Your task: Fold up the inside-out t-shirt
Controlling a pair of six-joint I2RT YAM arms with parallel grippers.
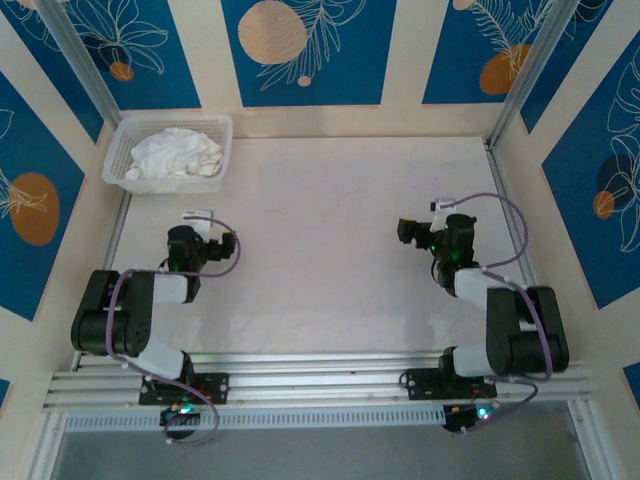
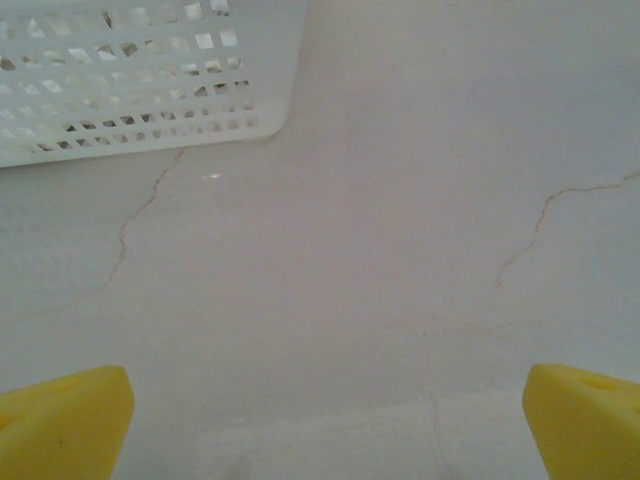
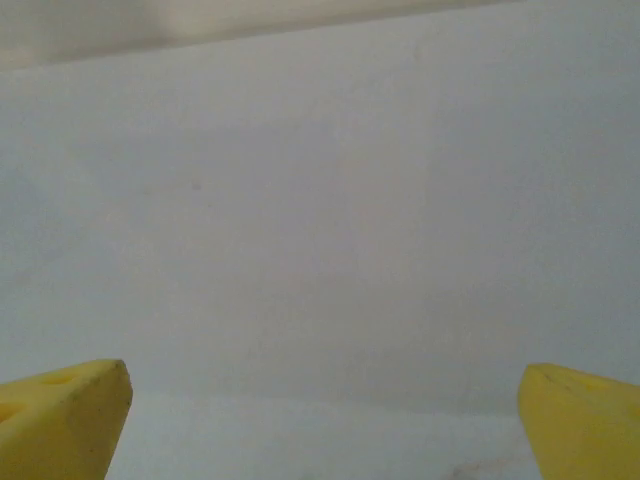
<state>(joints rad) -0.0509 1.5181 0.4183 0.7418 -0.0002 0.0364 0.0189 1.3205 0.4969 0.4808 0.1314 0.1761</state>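
One t-shirt (image 1: 172, 155): white, crumpled in a heap inside the mesh basket (image 1: 224, 150), far-left corner of the table (image 1: 330, 230); not laid out yet.
Handling (est.): light, soft, floppy cloth w/ lots of wrinkles. Won't hold shape and will prob. drape and bunch when lifted. Not fragile, not slippery.
Where to grab (est.): pinch a raised ridge on top of the heap to pull it clear of the basket. Once it's flat, take collar/shoulder or hem corners, one per arm. Seams and sleeves can't be made out in the pile.
Left gripper (image 2: 328, 405): released, yellow pads (image 2: 65, 420) wide apart, nothing betw. them. Over bare table just near side of the basket; not touching the cloth.
Right gripper (image 3: 325, 410): released too, holding nothing, over bare table, well apart from the shirt.
Brands/labels/text: none readable. No tag seen on the shirt; wall panels (image 1: 300, 50) carry blue leaf-and-orange-disc art only.
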